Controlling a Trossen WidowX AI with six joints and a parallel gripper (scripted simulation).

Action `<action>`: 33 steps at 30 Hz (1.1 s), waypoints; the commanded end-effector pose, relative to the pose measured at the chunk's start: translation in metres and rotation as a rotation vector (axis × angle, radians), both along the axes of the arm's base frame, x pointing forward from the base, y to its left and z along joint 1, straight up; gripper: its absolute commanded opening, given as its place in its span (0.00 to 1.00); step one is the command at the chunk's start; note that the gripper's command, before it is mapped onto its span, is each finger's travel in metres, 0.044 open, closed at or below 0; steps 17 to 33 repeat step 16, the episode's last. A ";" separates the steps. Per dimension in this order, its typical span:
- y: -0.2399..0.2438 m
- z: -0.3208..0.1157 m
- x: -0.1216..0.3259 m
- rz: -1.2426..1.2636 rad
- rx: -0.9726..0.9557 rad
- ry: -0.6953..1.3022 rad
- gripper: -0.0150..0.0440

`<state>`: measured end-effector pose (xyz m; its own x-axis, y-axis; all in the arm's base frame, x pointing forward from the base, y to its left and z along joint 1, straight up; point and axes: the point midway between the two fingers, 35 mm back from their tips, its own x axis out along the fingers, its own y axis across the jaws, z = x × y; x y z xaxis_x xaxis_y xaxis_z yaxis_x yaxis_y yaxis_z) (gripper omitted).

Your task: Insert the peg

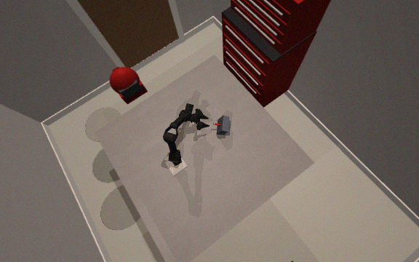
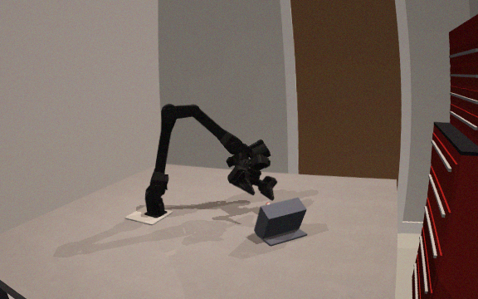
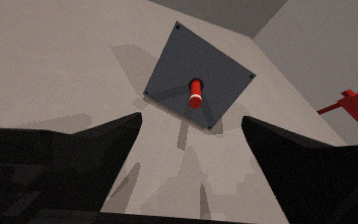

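Observation:
The red round peg [image 3: 195,93] [image 1: 217,124] [image 2: 268,203] sticks out of the hole in the middle of the grey sloped panel [image 3: 220,70] [image 1: 225,125] [image 2: 282,220]. Its bottom end is inside the hole and its free end points toward me. My gripper [image 3: 190,118] [image 1: 205,121] [image 2: 260,188] is open wide and empty. It hangs back from the peg, a little above and in front of the panel's face, with a finger on each side of the peg's line. Nothing touches the peg.
The arm's base [image 1: 174,160] [image 2: 154,205] stands on a white plate on the table. A tall red tool cabinet [image 1: 268,40] [image 2: 467,166] stands beyond the table's right side. A red domed object [image 1: 125,81] sits off the table's far corner.

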<state>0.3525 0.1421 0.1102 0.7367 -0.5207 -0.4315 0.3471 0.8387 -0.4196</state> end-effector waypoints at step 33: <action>0.011 0.017 -0.016 0.002 0.000 -0.011 1.00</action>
